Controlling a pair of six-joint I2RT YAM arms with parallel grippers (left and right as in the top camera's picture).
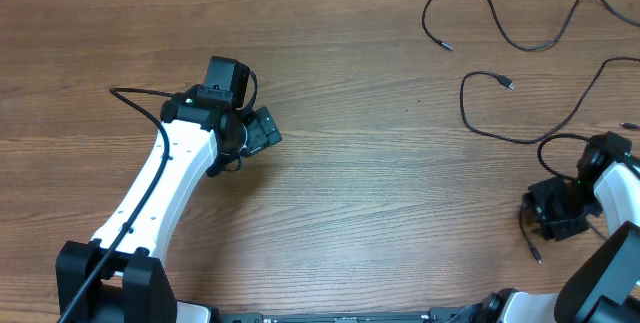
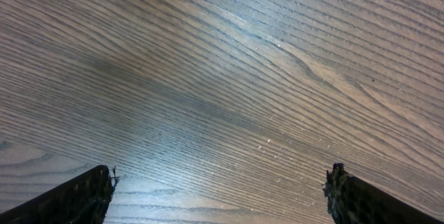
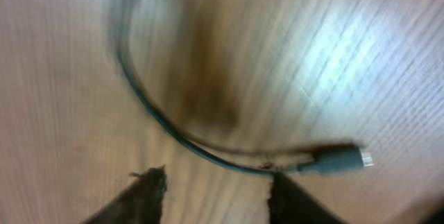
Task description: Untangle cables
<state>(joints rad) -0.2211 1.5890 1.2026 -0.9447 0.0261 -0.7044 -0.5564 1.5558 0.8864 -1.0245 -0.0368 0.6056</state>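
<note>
We count three cables, all on the right half of the table (image 1: 380,223). The upper cable (image 1: 497,18) and middle cable (image 1: 463,103) lie loose toward the far right edge, and from overhead they look apart from each other, w/ the right arm near the middle one. The near cable (image 1: 530,241) is the one that matters. It sits right at the right gripper (image 1: 553,213), w/ its free end trailing toward the robot's side. The right wrist view is blurred. There the near cable arcs down from upper left, passes just ahead of the fingertips (image 3: 149,186) and ends in a plug (image 3: 340,160) w/ its silver tip pointing right of frame. So the plug's long axis runs roughly crosswise to the approach, offset past one fingertip rather than centred in the gap. The right gripper's jaws are partly spread w/ nothing clamped. The cable may brush one fingertip, but we can't tell thru the blur. The left gripper (image 2: 222,175) is spread wide over bare wood at mid-left, well apart from every cable. Our read: the right arm is far nearer. It likely needs a small shift toward the plug side, or a short reach fwd to take the cord itself.
</note>
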